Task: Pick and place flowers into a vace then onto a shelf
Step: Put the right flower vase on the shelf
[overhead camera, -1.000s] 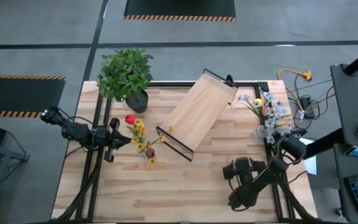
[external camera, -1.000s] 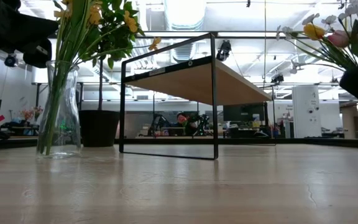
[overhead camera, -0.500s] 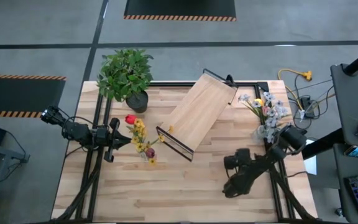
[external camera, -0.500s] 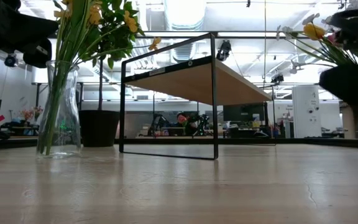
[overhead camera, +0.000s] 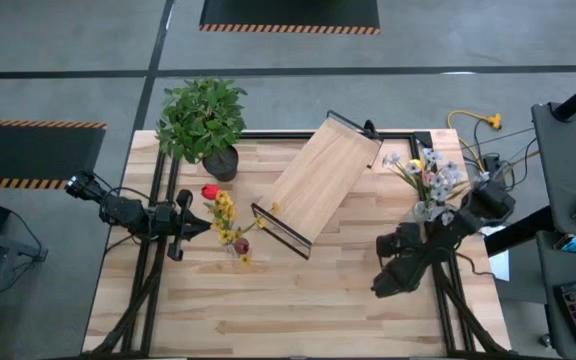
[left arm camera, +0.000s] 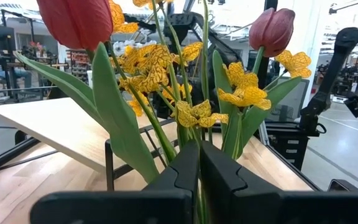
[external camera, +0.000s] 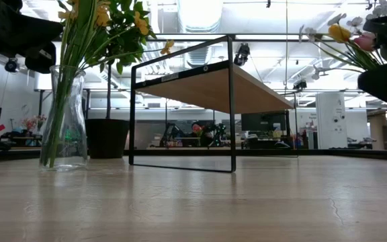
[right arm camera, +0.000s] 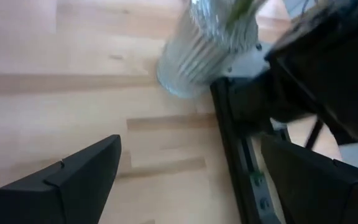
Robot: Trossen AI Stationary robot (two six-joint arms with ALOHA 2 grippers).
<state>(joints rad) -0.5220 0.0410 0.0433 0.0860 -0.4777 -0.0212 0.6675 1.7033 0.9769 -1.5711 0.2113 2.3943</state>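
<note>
the right claw (right arm camera: 185, 180), fingers spread wide, hangs over the wooden tabletop (right arm camera: 55, 74) near a ribbed glass vase (right arm camera: 207, 43).

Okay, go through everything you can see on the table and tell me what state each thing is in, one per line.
left gripper: shut on the flower stems in the clear vase.
right gripper: open, empty, near the ribbed vase.
clear vase: upright, holding red and yellow flowers.
ribbed vase: at the table's right edge, holding pale flowers.
shelf: standing on the table, nothing on it.
potted plant: upright at the back corner.
</note>
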